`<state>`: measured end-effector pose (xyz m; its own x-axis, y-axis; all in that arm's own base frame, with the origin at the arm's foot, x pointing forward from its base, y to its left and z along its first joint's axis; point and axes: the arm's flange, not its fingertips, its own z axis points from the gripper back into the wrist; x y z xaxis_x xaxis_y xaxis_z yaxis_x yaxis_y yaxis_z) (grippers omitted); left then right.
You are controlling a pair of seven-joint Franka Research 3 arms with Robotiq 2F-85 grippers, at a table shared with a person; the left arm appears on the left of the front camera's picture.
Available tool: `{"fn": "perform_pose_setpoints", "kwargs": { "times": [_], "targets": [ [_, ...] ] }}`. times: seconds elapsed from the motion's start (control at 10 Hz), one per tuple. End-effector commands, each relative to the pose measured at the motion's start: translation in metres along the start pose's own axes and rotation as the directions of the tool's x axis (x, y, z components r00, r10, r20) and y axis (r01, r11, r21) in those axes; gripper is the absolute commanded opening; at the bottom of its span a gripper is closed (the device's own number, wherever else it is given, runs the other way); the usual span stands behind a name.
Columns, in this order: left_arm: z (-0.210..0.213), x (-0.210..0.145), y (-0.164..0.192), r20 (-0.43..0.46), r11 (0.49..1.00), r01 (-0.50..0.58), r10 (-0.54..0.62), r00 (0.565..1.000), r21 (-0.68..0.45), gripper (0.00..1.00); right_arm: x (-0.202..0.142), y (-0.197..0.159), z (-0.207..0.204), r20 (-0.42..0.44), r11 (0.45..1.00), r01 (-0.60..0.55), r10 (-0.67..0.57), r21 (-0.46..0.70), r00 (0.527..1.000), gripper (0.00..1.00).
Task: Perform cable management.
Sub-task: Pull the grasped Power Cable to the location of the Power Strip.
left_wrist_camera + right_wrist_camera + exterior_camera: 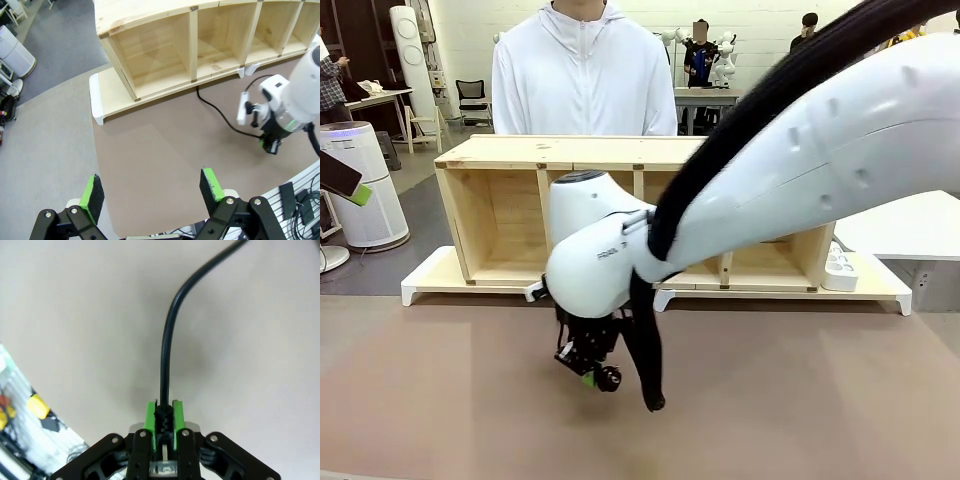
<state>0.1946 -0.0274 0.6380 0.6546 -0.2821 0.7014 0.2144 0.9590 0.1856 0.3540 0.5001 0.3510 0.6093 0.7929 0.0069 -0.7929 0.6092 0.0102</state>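
The cable is a thin black cord lying on the brown table. In the right wrist view its end sits clamped between the green pads of my right gripper, which is shut on it. From the left wrist view the cable runs from the foot of the wooden shelf in a curve to my right gripper, which points down close to the tabletop. In the front view my right gripper hangs low over the table's middle. My left gripper is high above the table, open and holding nothing.
A wooden cubby shelf on a white base spans the far side, with a person in a white hoodie standing behind it. A white power strip lies at the base's right end. The arm's thick black hose dangles beside my right gripper.
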Motion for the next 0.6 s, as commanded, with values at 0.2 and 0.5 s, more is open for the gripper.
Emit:
{"fn": "perform_pose_setpoints", "kwargs": {
  "times": [0.2, 0.5],
  "targets": [
    [-0.001, 0.002, 0.000, 0.010, 1.000, 0.000, 0.000, 1.000, 0.004, 1.00, -0.087, -0.009, 0.019, 0.088, 0.981, 0.196, -0.195, 0.003, 0.977, 0.17],
    [-0.001, 0.002, 0.000, 0.010, 1.000, 0.000, 0.000, 1.000, 0.004, 1.00, -0.141, -0.016, 0.032, 0.104, 0.947, 0.320, -0.317, -0.013, 0.943, 0.17]
  ]
}}
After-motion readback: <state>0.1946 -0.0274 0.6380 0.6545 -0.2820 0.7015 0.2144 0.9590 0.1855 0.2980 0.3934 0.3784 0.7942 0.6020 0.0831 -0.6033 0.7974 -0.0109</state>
